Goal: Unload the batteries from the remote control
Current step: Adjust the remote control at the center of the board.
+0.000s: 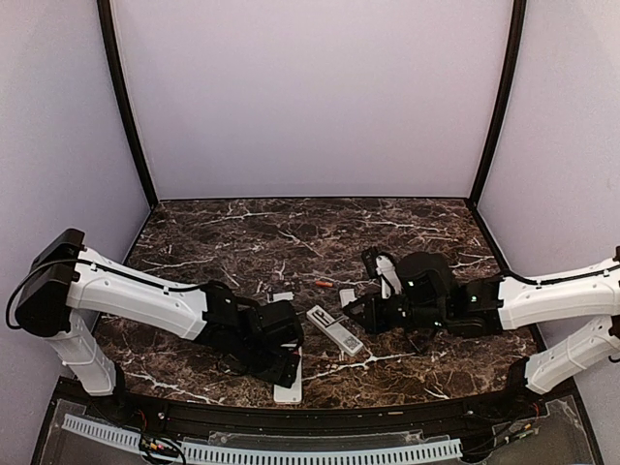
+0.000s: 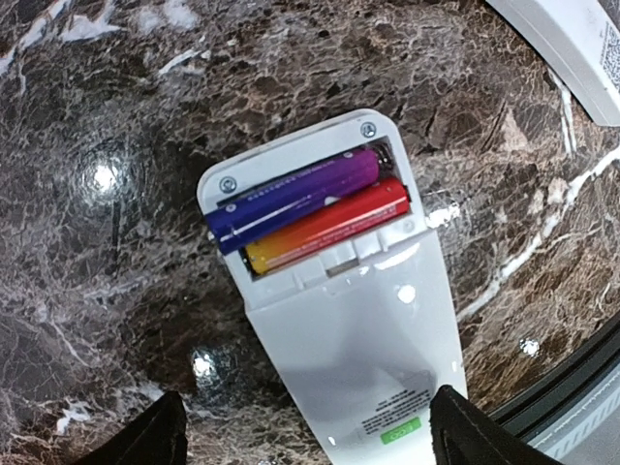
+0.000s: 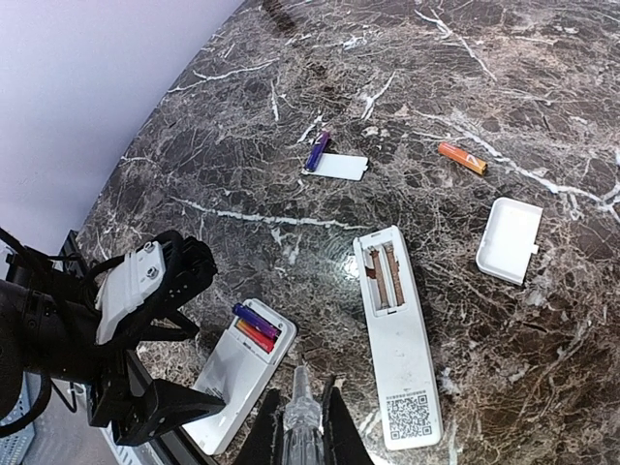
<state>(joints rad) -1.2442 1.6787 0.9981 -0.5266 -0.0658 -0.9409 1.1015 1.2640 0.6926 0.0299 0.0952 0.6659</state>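
Observation:
A white remote (image 2: pixel 358 329) lies face down near the table's front edge, its compartment uncovered. A purple battery (image 2: pixel 291 199) and an orange-red battery (image 2: pixel 329 225) sit side by side inside. My left gripper (image 2: pixel 310 436) hovers over this remote's lower end, open, one finger on each side. A second remote (image 3: pixel 392 339) lies in the middle with its compartment empty. Loose on the table are a purple battery (image 3: pixel 317 150) and an orange battery (image 3: pixel 461 158). My right gripper (image 3: pixel 300 426) is shut on a clear pointed tool (image 3: pixel 298 412), above the gap between the two remotes.
One white cover plate (image 3: pixel 339 167) lies beside the loose purple battery, another cover plate (image 3: pixel 509 239) right of the empty remote. The black front rail (image 1: pixel 310 418) runs just in front of the loaded remote (image 1: pixel 289 390). Both arms reach in toward the table's middle.

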